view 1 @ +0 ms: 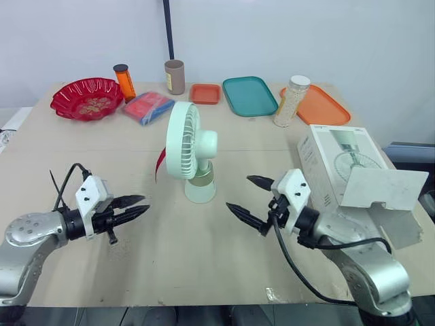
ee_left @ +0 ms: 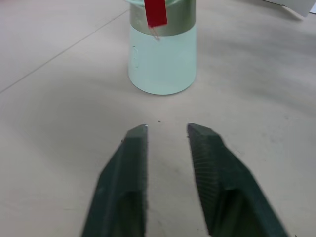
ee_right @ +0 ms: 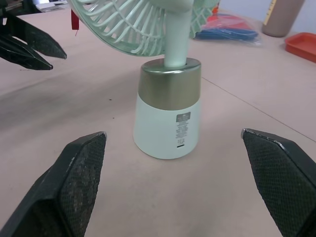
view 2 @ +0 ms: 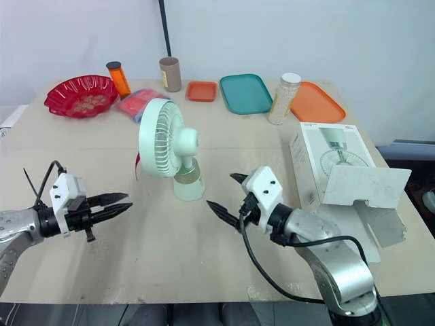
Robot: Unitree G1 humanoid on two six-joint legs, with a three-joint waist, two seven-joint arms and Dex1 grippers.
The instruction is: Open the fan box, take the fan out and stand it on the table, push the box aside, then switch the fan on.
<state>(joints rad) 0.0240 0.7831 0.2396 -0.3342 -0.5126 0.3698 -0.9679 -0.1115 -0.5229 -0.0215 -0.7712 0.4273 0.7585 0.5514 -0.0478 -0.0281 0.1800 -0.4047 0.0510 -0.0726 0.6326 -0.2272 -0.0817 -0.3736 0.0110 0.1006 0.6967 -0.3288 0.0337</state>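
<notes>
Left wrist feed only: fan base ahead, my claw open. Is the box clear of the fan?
Observer: Yes. The fan box lies on the robot's right of the fan, apart from it, with its flap open.
Operator: Where's the right arm?
Observer: The right claw is open, low over the table just right of the fan's base. It is aimed at the base and is not touching it.

Mint fan (view 1: 192, 151) upright mid-table; white box (view 1: 346, 170) right, flap open.
</notes>
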